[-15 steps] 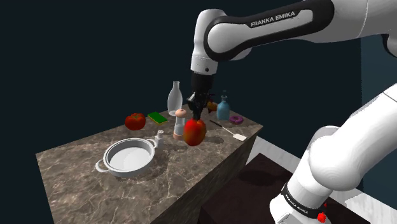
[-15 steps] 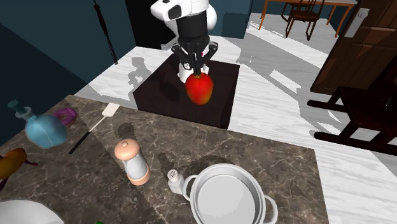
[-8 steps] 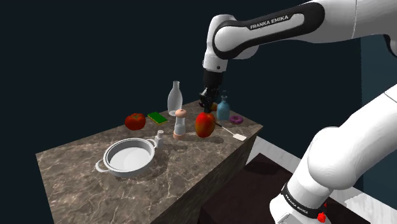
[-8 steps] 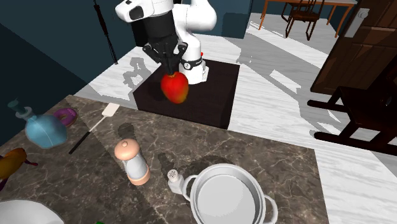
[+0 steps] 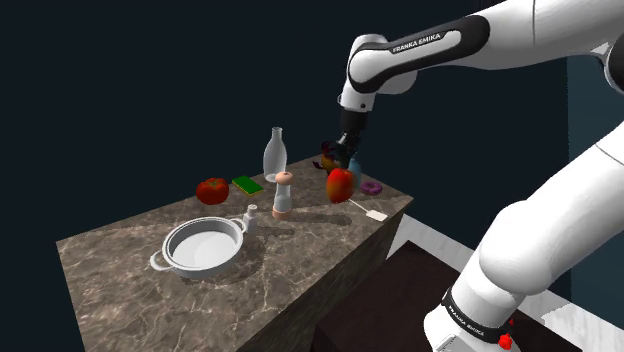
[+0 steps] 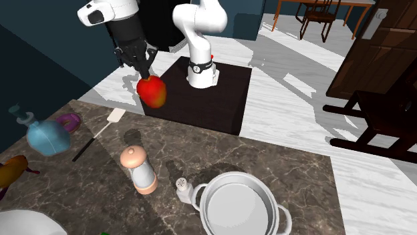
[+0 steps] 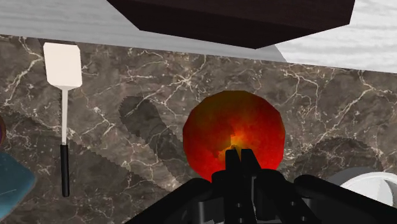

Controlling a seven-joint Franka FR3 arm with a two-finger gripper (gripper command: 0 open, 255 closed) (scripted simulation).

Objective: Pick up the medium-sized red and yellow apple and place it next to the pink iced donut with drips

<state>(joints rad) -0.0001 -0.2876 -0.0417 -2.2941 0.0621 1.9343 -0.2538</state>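
**Q:** What is the state of the tool?

**A:** You see the tool (image 5: 341, 171) narrow. Its two black fingers (image 7: 231, 167) are pinched on the top of the red and yellow apple (image 5: 340, 187), which hangs beneath them. In the wrist view they close together over the apple's yellow centre.

**Q:** Where is the apple?

**A:** You find it off the worktop (image 5: 130, 290), held in the air above the marble. It is near the edge that faces the dark stand (image 6: 224, 107). In the shoulder view the pink donut (image 5: 371, 188) lies on the worktop at 3 o'clock of the apple, near it but apart. In the second exterior view the donut sits at 8 o'clock of the apple, partly behind the blue bottle (image 6: 47, 137).

**Q:** What else lies on the worktop?

**A:** You see a white spatula (image 6: 115, 116) with a dark handle lying flat. In the second exterior view its blade falls between the apple and the donut. In the wrist view it lies on the marble well to one side of the apple, touching nothing. In the shoulder view a pink-capped grinder (image 5: 284, 194) stands upright at 9 o'clock of the apple. A white two-handled pot (image 5: 203, 248) rests at 8 o'clock, well apart from the apple.
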